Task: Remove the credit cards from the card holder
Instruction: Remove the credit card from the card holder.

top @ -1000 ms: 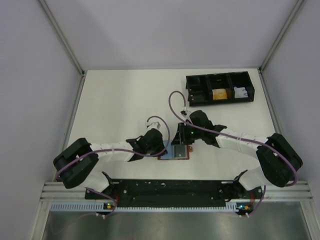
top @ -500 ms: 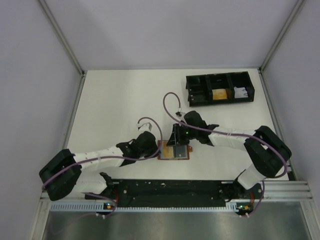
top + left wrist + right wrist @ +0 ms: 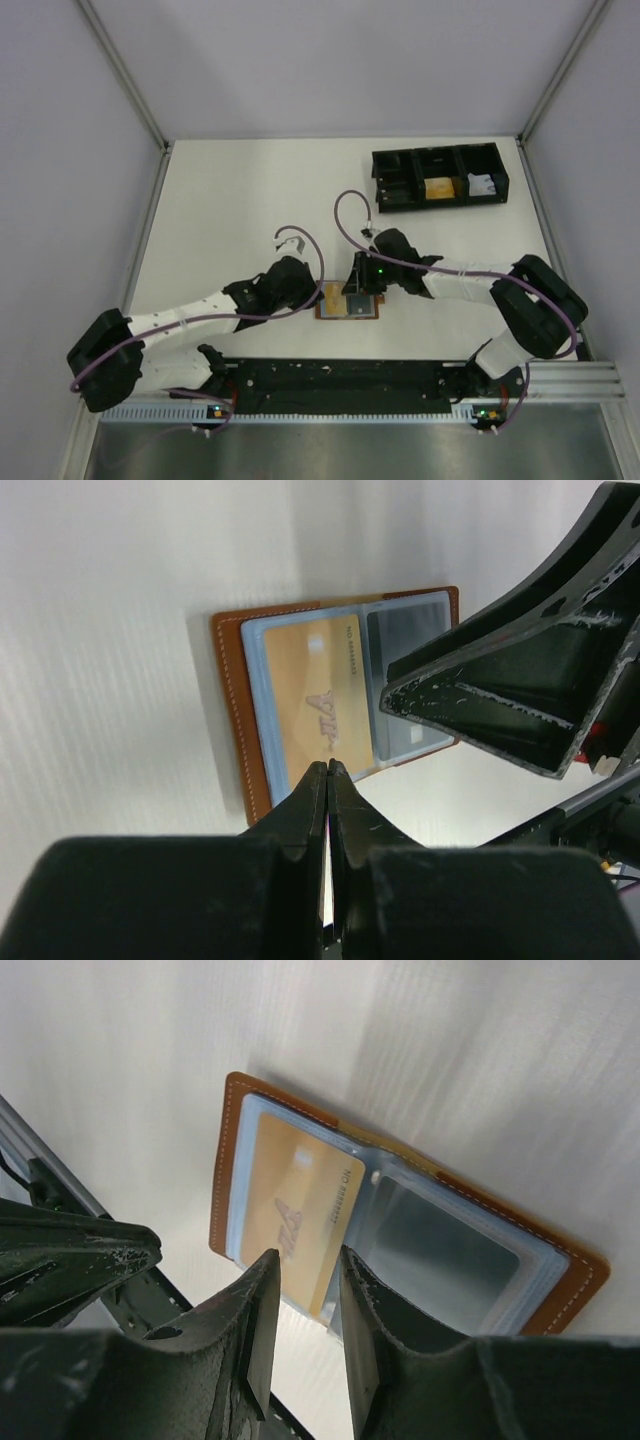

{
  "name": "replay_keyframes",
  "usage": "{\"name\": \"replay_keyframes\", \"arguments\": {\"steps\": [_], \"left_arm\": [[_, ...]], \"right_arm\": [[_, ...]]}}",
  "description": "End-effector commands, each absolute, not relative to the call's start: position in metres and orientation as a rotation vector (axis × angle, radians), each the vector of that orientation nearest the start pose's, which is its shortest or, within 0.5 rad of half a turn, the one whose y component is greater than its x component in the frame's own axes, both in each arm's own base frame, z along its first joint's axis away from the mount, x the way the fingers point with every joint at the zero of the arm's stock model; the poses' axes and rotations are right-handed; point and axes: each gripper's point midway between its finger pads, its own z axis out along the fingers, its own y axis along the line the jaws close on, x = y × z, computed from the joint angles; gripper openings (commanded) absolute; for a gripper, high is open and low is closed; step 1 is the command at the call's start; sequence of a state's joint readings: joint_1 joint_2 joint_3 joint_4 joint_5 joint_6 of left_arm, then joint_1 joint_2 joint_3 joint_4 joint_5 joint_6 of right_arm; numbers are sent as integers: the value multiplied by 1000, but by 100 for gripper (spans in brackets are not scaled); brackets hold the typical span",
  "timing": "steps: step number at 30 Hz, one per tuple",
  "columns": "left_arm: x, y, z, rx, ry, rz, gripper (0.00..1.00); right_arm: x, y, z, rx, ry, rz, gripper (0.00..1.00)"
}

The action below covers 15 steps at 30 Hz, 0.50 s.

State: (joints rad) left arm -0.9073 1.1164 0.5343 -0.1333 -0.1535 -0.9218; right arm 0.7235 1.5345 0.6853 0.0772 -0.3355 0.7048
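Near the front edge of the surface [image 3: 230, 200], the card holder [image 3: 349, 302] lies open, its gold card [image 3: 300, 1215] not yet out, with the left claw [image 3: 327, 770] closed empty and the right claw [image 3: 307, 1255] slightly parted above the card.

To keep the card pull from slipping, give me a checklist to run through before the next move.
1. Holder open, lying flat: ok.
2. Gold card inside holder, face up: ok.
3. Right gripper jaws apart above the card's edge: ok.
4. Card gripped by right gripper: not ok, it lies flat.
5. Left gripper shut, at holder's edge: ok.
6. Left gripper pinning holder: cannot tell.
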Motion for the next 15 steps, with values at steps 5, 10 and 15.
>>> {"name": "replay_keyframes", "arguments": {"steps": [5,10,15], "left_arm": [[211,-277,67,-64,2439,-783,1],[209,-271,41,-96,2494,-745,0],[204,-266,22,-123,2542,-728,0]], "right_arm": [[230,297,57,-145,2462,1078,31],[227,299,52,-157,2467,1105,31],[225,302,43,-152,2486,1133,31]]}}
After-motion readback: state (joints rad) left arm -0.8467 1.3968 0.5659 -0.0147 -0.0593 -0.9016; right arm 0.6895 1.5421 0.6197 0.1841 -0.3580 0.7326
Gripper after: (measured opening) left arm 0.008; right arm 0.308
